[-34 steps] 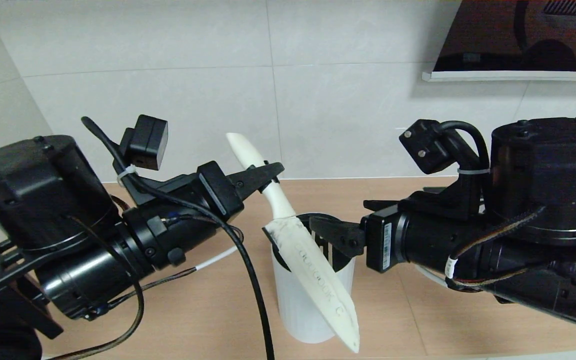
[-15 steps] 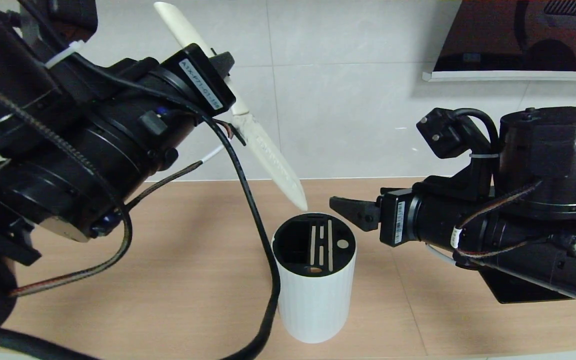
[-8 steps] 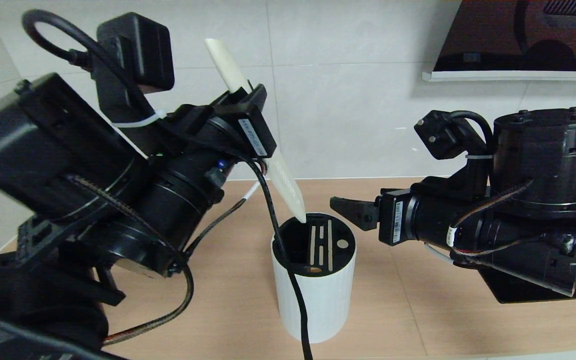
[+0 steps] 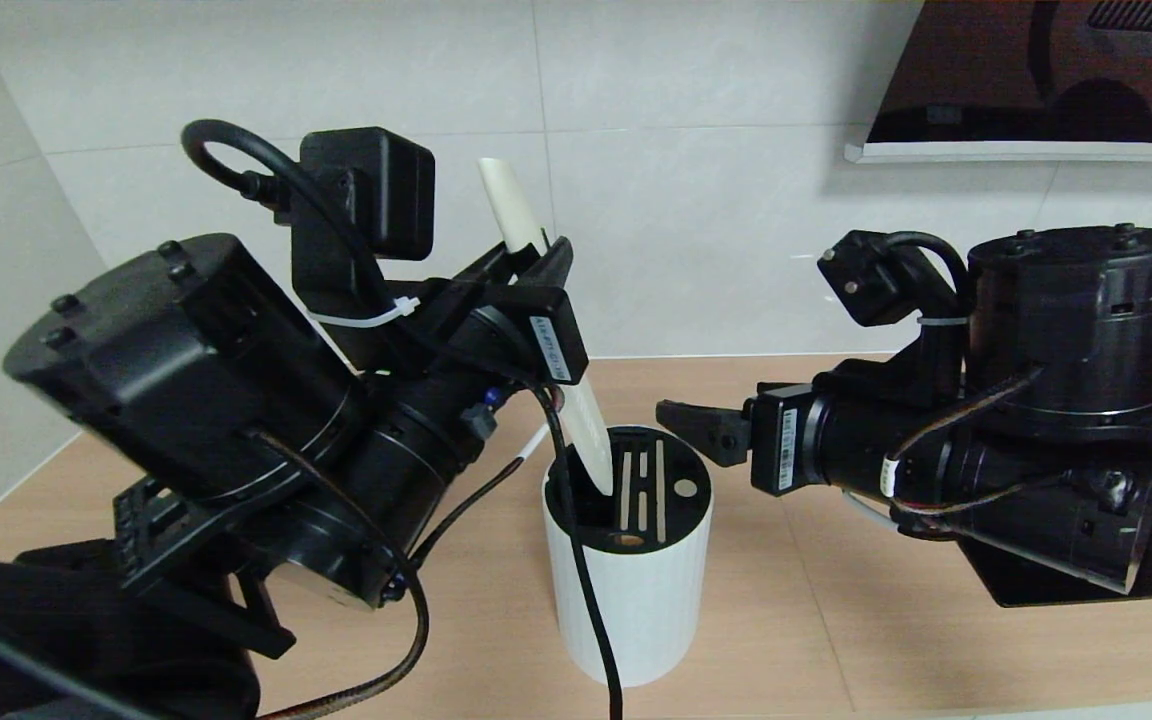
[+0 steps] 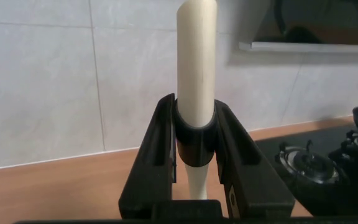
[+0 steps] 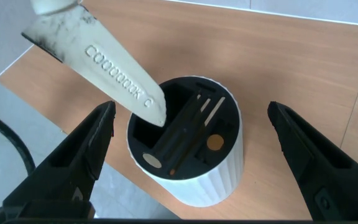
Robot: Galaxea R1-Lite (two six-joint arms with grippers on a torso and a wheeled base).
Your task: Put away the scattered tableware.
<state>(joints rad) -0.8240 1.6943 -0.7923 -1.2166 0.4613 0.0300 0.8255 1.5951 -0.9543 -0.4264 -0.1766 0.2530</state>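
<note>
A white knife (image 4: pixel 591 440) with a pale handle (image 5: pixel 196 62) stands steeply tilted, tip down. My left gripper (image 4: pixel 536 262) is shut on the handle, and its fingers (image 5: pixel 163 149) clamp it from both sides. The blade (image 6: pixel 114 68) has its tip inside the large opening of the white ribbed holder (image 4: pixel 626 590), a cylinder with a black slotted top (image 6: pixel 191 180). My right gripper (image 4: pixel 701 425) hovers just right of the holder's rim. It is open (image 6: pixel 191 111), with its fingers (image 6: pixel 73 168) spread wider than the holder and not touching it.
The holder stands on a wooden counter (image 4: pixel 416 600) near its front edge. A black hob (image 4: pixel 1026 590) with a burner (image 5: pixel 303 162) lies to the right. A tiled wall (image 4: pixel 686 200) runs behind, and a dark range hood (image 4: pixel 1036 80) hangs at the upper right.
The left arm lifted the knife from in front of the holder, turned it more upright and lowered its tip into the large opening. The right gripper backed slightly off the rim.
</note>
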